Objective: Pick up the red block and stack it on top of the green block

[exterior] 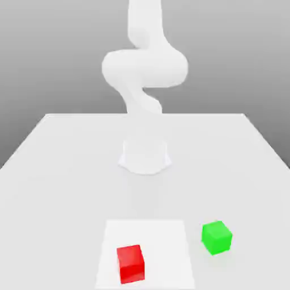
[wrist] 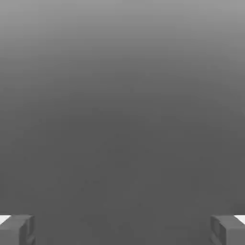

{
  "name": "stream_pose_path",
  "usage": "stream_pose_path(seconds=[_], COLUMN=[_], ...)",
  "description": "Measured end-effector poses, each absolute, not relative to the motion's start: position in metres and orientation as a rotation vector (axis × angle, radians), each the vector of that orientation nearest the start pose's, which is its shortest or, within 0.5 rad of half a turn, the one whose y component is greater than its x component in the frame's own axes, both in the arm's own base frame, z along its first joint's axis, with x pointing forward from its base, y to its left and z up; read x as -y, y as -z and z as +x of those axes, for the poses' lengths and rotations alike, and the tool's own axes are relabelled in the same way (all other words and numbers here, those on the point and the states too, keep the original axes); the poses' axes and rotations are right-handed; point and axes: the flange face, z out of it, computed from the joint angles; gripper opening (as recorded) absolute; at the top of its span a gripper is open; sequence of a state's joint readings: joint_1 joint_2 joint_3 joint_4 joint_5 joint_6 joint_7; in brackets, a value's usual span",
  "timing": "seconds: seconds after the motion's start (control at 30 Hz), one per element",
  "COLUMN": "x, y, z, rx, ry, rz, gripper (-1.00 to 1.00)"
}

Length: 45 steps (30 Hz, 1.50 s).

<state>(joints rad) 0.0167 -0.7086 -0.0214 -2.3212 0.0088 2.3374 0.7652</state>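
A red block point(exterior: 131, 263) rests on the white table near the front edge, a little toward the exterior view's left of centre. The green block point(exterior: 216, 237) sits on the table to its right, apart from it by roughly two block widths. My gripper point(wrist: 122, 229) is open, with its two grey fingertips point(wrist: 16, 229) spread wide and nothing between them. Behind the fingers the hand view holds plain grey background. The white arm point(exterior: 144, 73) rises from its base point(exterior: 145, 156) behind both blocks and bends upward out of the picture.
The red block lies on a lighter square patch point(exterior: 164, 243) of the table point(exterior: 56, 170). The arm's base stands mid-table, well behind the blocks. Table edges run at the far back and along both sides.
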Motion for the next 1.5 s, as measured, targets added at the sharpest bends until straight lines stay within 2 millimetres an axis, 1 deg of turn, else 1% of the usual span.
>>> stream_pose_path(seconds=[0.1,0.2,0.3,0.4,0.47,0.57,0.67,0.77,0.83,0.93,0.97,1.13,1.17,1.2,1.27,1.37,1.4,1.5], x=[0.008,0.011,0.013,0.015,0.017,0.019,0.023,0.028,0.030,0.030,0.030,0.030,0.030,0.030,0.030,0.029,0.017,-0.033], y=[-0.618,-0.563,-0.505,-0.446,-0.407,-0.348,-0.290,-0.234,-0.204,-0.165,-0.153,-0.153,-0.146,-0.150,-0.168,-0.202,-0.209,-0.221], z=[0.418,0.447,0.468,0.482,0.487,0.488,0.482,0.469,0.464,0.463,0.462,0.462,0.462,0.462,0.463,0.461,0.459,0.447], rx=[-1.002,-0.987,-0.971,-0.954,-0.942,-0.923,-0.902,-0.879,-0.868,-0.865,-0.866,-0.866,-0.866,-0.865,-0.864,-0.856,-0.784,-0.451], ry=[0.821,0.708,0.596,0.483,0.406,0.290,0.173,0.055,0.015,0.003,0.001,-0.001,0.000,0.000,0.000,0.000,-0.002,-0.004], rz=[-2.575,-2.645,-2.711,-2.775,-2.817,-2.878,-2.937,-2.995,-3.014,-3.020,-3.020,-3.020,-3.020,-3.021,-3.021,-3.022,-3.041,-3.106], gripper=[0.00,0.00,0.00,0.00,0.00,0.00,0.00,0.00,0.00,0.00,-1.00,-1.00,-1.00,-1.00,-1.00,-1.00,-1.00,-1.00])
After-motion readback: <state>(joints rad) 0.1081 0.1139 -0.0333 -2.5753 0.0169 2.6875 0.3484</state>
